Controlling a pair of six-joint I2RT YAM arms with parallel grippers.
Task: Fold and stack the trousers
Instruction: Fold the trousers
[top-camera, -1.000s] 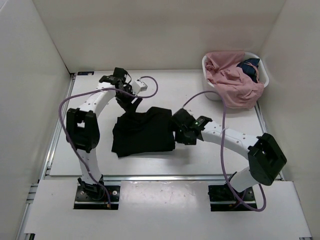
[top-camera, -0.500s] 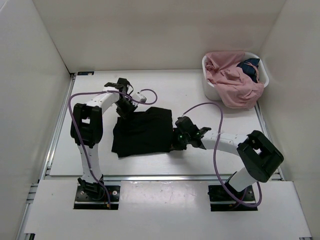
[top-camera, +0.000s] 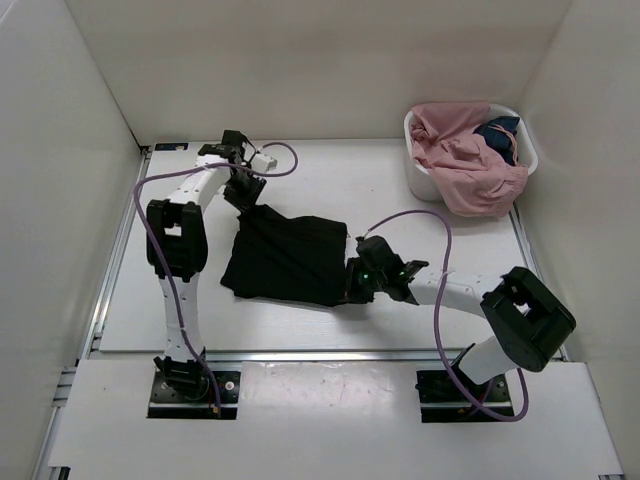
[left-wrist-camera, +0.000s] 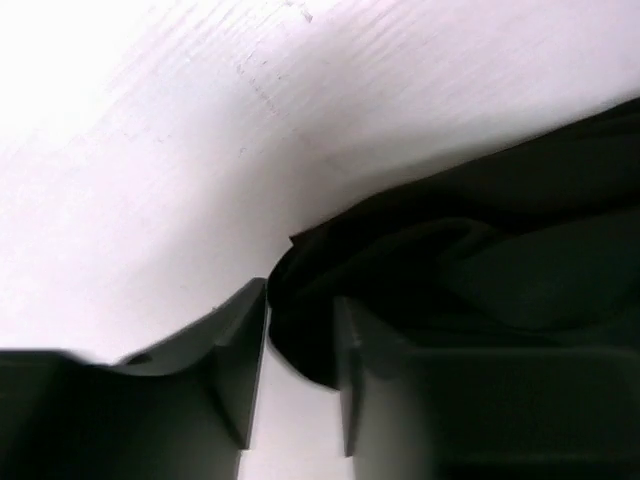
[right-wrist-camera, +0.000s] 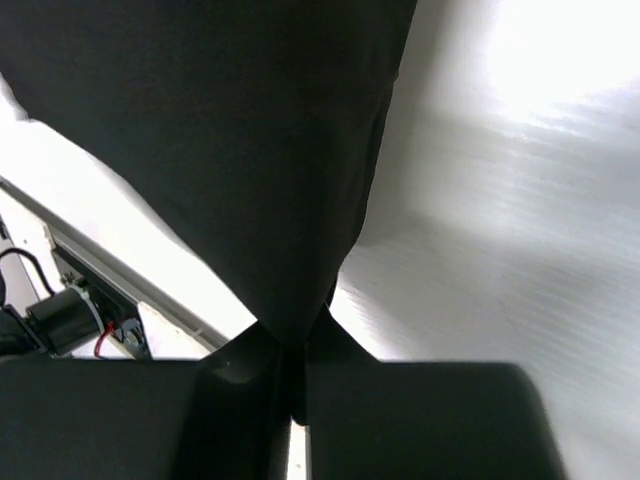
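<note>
Item: plain black soft-fabric trousers (top-camera: 288, 262), folded; lay diagonally between left pincer (top-camera: 248, 203) and right pincer (top-camera: 352, 287), only the right clamped on its nearest corner, the left opening.

I've drawn my left gripper (top-camera: 244, 192) back, farther from the basket (top-camera: 422, 183), and its corner of the trousers (top-camera: 288, 260) has come along, now between the opening fingers. My right gripper (top-camera: 352, 290) has also pulled away from the basket, closing on its own corner. The cloth, a tidy square a second ago, now lies skewed and stretched between the two.
</note>
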